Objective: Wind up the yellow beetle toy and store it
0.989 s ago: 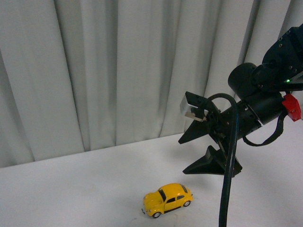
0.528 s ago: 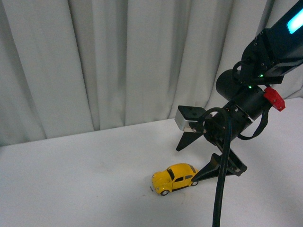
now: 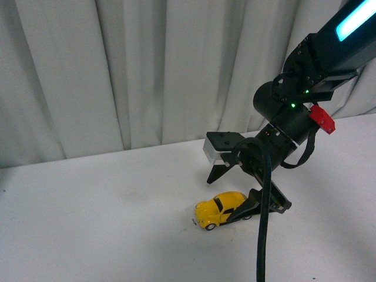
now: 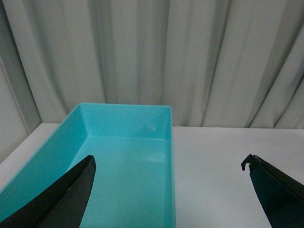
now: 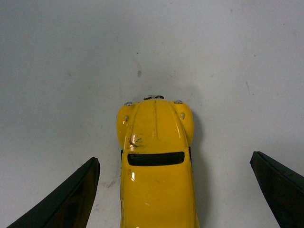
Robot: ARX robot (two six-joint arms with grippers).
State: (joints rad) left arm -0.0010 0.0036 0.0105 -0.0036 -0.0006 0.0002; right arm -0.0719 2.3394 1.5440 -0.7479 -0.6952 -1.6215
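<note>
Right hand (image 3: 222,200) wide open, empty, black tapered jaws straddling glossy rounded yellow beetle toy (image 3: 220,210), nose toward 8 o'clock, on matte white bench (image 3: 88,223).

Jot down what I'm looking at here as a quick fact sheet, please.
toy: yellow beetle toy, on its wheels on the white table
right jaws: open, one on each side of the toy, gaps showing, not gripping
left jaws: open, facing a teal bin
bin contents: nothing visible inside
backdrop: pale curtain
</note>
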